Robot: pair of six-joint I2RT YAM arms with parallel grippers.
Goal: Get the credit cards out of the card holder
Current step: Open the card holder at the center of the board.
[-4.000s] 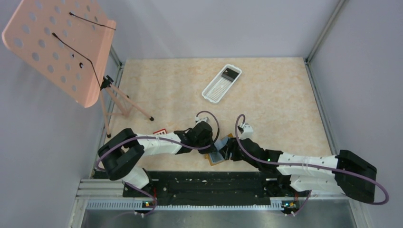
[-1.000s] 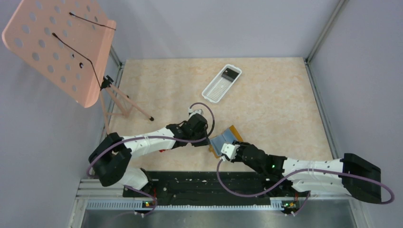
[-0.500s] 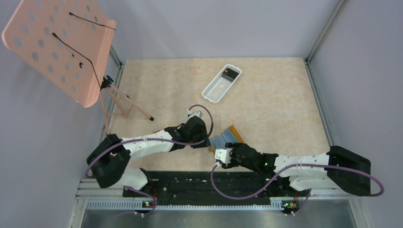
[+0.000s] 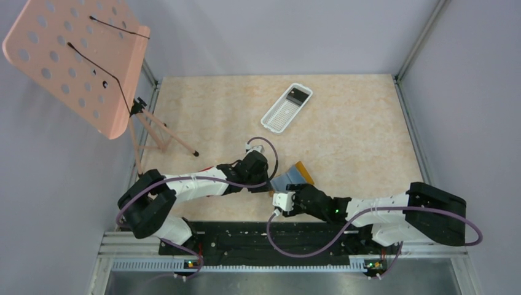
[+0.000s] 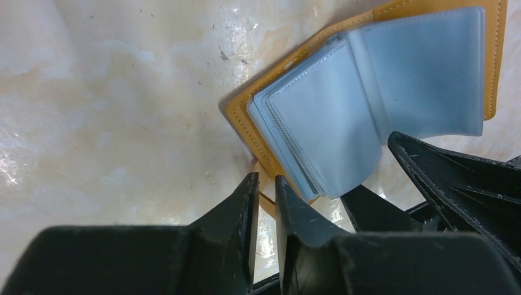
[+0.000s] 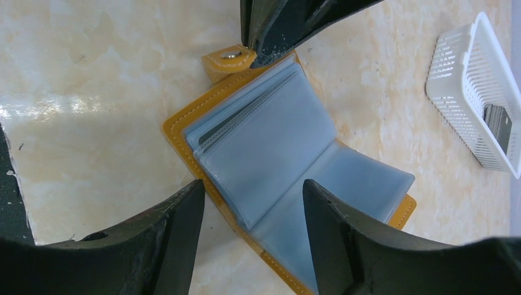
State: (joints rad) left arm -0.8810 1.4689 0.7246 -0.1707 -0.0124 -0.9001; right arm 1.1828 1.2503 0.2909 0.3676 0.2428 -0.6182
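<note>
The tan card holder (image 4: pixel 295 174) lies open on the table, its blue-grey sleeves fanned upward (image 6: pixel 270 141). The credit cards stay inside the sleeves; only a dark card edge (image 6: pixel 236 126) shows through the plastic. My left gripper (image 4: pixel 268 183) is at the holder's left corner, jaws nearly together on the small snap tab (image 6: pixel 228 59), which shows as a tan strip between the fingertips (image 5: pixel 265 178). Hovering over the holder's near edge, my right gripper (image 6: pixel 252 184) stands open astride the loose sleeves, holding nothing. Its dark fingers (image 5: pixel 454 178) show in the left wrist view.
A white slotted tray (image 4: pixel 287 108) with a dark item (image 4: pixel 298 95) in it sits at the back of the table. A pink perforated stand (image 4: pixel 74 61) on a tripod is at the far left. A black rail (image 4: pixel 246 243) runs along the near edge.
The right wrist turned at the holder's near edge, and its jaws stayed open. The left gripper stayed at the tab. The holder turned and shifted toward the back right.
</note>
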